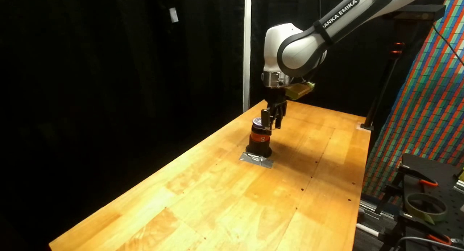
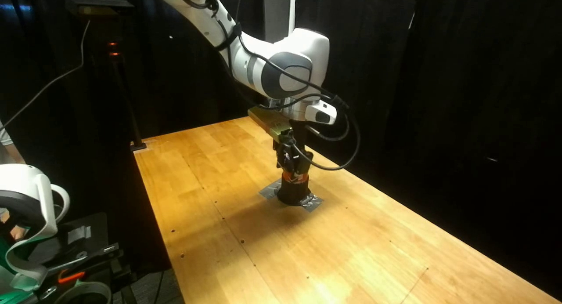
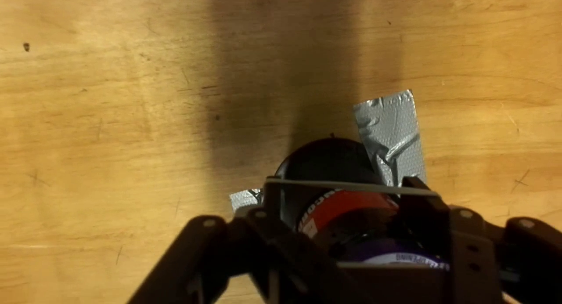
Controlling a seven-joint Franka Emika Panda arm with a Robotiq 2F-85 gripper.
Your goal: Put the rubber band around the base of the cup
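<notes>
The cup is a small dark upright cylinder with an orange-red stripe (image 1: 260, 138), taped to the table; it also shows in an exterior view (image 2: 294, 190). Its top is purple and white in the wrist view, below the stripe (image 3: 351, 205). My gripper (image 3: 344, 185) is open, one finger on each side of the cup's upper part. In both exterior views the gripper (image 1: 272, 124) overlaps the cup's top (image 2: 293, 165). The pale rubber band (image 3: 351, 186) is stretched between the fingertips. One strand crosses before the stripe, another over the lid. I cannot tell if it encircles the cup.
Silver tape (image 1: 256, 160) fixes the cup's foot to the wooden table (image 1: 224, 207); tape shows in the wrist view (image 3: 390, 124). A dark post (image 1: 377, 98) stands at the table's far corner. A dark cart with a tape roll (image 1: 426, 206) stands beside the table.
</notes>
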